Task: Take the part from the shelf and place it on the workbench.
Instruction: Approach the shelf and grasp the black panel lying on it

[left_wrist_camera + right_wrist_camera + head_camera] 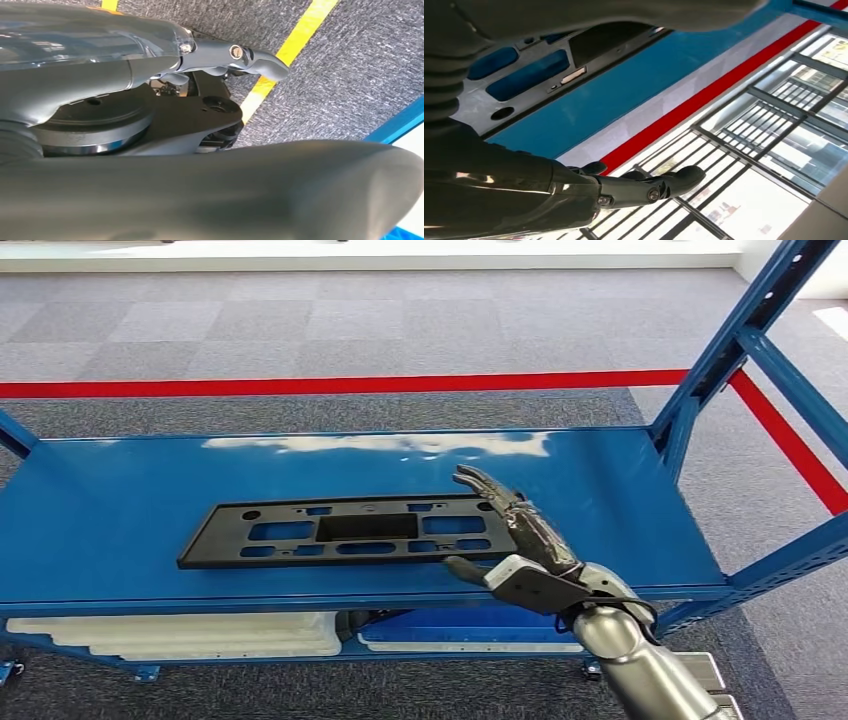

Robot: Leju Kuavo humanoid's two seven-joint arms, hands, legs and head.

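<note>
My left hand (pixel 150 70) hangs low over grey carpet crossed by a yellow floor line (pixel 295 45), and I cannot tell whether its fingers are spread or curled. On the blue shelf (pixel 120 510) in front of me the black part (pixel 340 530) lies flat, long side running left to right, near the front edge. At its right end my right hand (pixel 520 540) is stretched out with fingers extended and apart, lying over that end of the part while the thumb points along its front edge; I grip nothing. Beyond the shelf a red floor line (pixel 300 386) crosses the carpet.
</note>
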